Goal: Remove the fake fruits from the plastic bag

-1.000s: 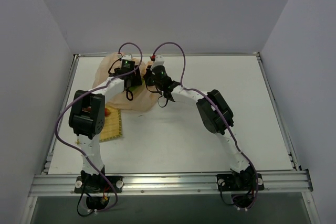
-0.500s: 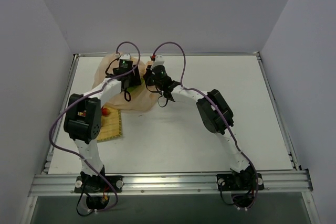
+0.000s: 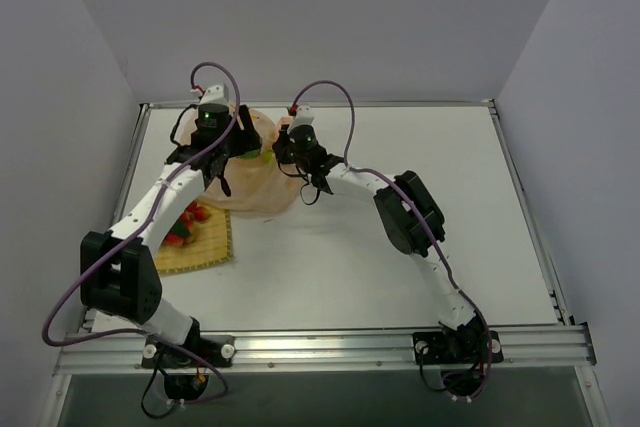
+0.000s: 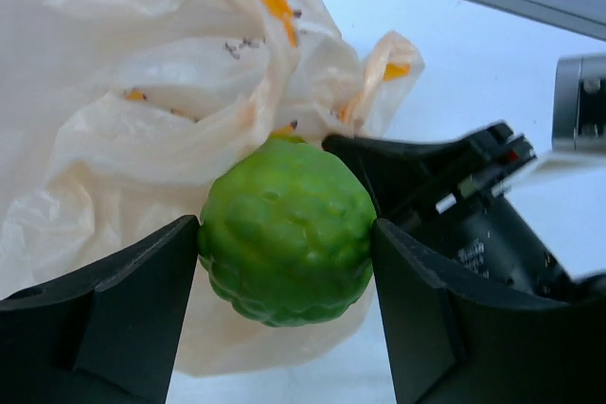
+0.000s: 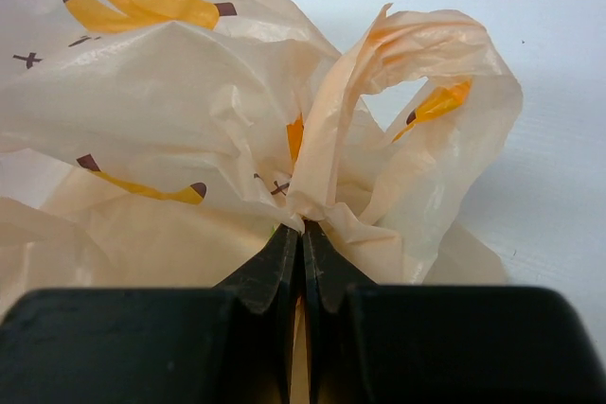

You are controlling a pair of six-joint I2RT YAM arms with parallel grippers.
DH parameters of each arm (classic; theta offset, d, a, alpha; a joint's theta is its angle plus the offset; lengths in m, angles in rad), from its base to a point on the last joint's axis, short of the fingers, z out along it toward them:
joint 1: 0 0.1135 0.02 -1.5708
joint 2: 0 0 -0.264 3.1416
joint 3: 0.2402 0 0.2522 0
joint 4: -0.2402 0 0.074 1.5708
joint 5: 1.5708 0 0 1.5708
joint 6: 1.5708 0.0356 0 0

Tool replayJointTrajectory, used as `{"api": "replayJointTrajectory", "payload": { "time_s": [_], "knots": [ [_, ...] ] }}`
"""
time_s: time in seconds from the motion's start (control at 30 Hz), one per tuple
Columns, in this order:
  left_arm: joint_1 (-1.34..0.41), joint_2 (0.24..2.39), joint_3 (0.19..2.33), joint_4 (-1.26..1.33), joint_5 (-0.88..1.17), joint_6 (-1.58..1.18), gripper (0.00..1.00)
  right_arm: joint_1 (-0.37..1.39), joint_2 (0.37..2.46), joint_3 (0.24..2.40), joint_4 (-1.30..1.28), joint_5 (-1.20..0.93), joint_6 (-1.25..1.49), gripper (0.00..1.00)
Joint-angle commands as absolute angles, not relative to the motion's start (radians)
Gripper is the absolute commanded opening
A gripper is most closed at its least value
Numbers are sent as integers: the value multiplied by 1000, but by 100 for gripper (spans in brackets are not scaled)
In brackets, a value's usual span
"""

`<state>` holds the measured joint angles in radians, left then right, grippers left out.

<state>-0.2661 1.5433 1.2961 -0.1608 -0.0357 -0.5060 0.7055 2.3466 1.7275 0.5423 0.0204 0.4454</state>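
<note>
L gripper (image 4: 284, 234) clamps green fruit (image 4: 282, 219) beside plastic bag (image 4: 114, 139); R gripper (image 5: 303, 238) pinches bag fold; mat (image 3: 208, 252) lies near-left, twd L base.

Robot lab cell: bare grey walls (image 3: 320, 17), white table (image 3: 330, 267) w/ alu rail (image 3: 330, 349).

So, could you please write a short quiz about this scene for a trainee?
1. True or false: the left gripper is closed on a green fruit.
2. What does the right gripper pinch? A) a red fruit B) the plastic bag C) nothing
3. Fill in: the red fruits lie on a yellow woven ____.

Key: 1 true; 2 B; 3 mat.
</note>
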Motion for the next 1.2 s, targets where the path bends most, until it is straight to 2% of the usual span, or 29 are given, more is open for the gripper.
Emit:
{"api": "replayJointTrajectory", "payload": {
  "time_s": [0.0, 0.2, 0.47, 0.93, 1.17],
  "knots": [
    [-271, 1424, 1211, -232, 36, -558, 14, 696, 2284, 1726, 583, 26, 463, 0],
    [-278, 1171, 1075, -371, 11, -525, 15, 698, 2283, 1718, 588, 18, 465, 0],
    [-272, 835, 849, -555, -227, -601, 16, 698, 2272, 1709, 603, 17, 472, 0],
    [-275, 1055, 744, -329, -387, -683, 16, 701, 2244, 1690, 600, 11, 451, 0],
    [-282, 1160, 729, -244, -452, -675, 25, 701, 2230, 1692, 600, -18, 446, 0]
  ]
}}
